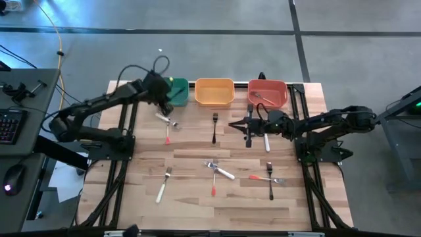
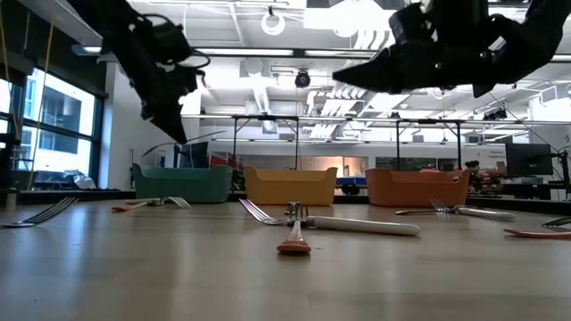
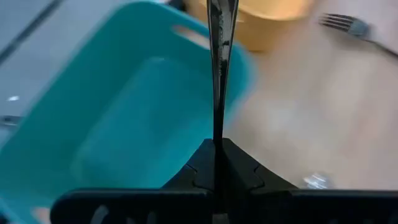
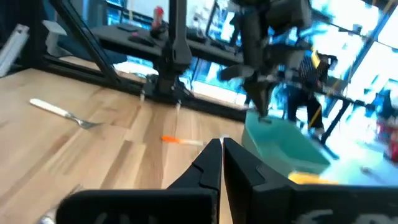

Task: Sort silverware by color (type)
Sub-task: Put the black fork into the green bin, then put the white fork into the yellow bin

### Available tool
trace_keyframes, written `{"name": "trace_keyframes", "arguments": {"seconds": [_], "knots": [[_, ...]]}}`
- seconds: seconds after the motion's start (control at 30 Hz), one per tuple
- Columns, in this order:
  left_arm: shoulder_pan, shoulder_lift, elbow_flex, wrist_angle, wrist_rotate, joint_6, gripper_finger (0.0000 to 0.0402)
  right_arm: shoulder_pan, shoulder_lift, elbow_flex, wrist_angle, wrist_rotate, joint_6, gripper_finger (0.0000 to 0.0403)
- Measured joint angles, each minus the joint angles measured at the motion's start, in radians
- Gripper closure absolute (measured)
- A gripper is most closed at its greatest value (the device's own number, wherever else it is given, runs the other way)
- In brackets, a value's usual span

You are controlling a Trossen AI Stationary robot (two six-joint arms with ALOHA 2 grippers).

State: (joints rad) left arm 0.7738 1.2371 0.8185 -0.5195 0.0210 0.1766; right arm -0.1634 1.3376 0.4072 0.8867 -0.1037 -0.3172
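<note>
Reaching toward the far-left corner of the table point(image 1: 197, 197), our left gripper point(image 1: 166, 95) hangs above the near edge of the green bin point(image 1: 177, 91), its fingers pinched tight on a black-handled utensil point(image 3: 219, 56) that sticks straight out past the fingertips over the bin's hollow. Just near of that bin we see a white-handled piece point(image 1: 162, 118) and a red-handled piece point(image 1: 168, 135) lying close together on the wood. Farther toward us on the left lies a white-handled fork point(image 1: 163, 185). Next along the far edge sits the orange bin point(image 1: 214, 92), and near of it a black-handled fork point(image 1: 214, 127) lies alone. In the middle of the table a white-handled utensil point(image 1: 222, 172) and a red-handled one point(image 1: 214, 184) cross near each other. The red bin point(image 1: 268, 93) stands to the right and already holds a utensil point(image 1: 262, 98). Our right gripper point(image 1: 234, 124) hovers above the table just near of the red bin, fingers closed together with nothing between them; a white-handled utensil point(image 1: 266, 141) lies beneath that arm. Toward the near right, a red-handled piece point(image 1: 260, 178) and a black-handled fork point(image 1: 270, 181) lie crossed.
</note>
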Motion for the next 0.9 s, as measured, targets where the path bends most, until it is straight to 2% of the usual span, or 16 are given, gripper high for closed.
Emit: {"name": "trace_keyframes", "arguments": {"seconds": [0.23,0.53,0.73,0.9], "knots": [[0.137,0.207,0.112,0.002,0.0,0.126,0.0401,-0.04,0.0,0.0,-0.046,0.0,0.029,0.0403],[0.196,0.423,0.167,-0.001,0.001,0.166,0.04,-0.04,0.0,0.0,-0.066,0.0,0.024,0.0403],[0.191,0.459,0.167,0.007,0.002,0.175,0.0378,-0.04,0.0,0.0,-0.067,0.042,0.028,0.0403],[0.171,0.41,0.17,0.028,0.007,0.174,0.0357,-0.04,0.0,0.0,-0.07,0.112,0.052,0.0403]]}}
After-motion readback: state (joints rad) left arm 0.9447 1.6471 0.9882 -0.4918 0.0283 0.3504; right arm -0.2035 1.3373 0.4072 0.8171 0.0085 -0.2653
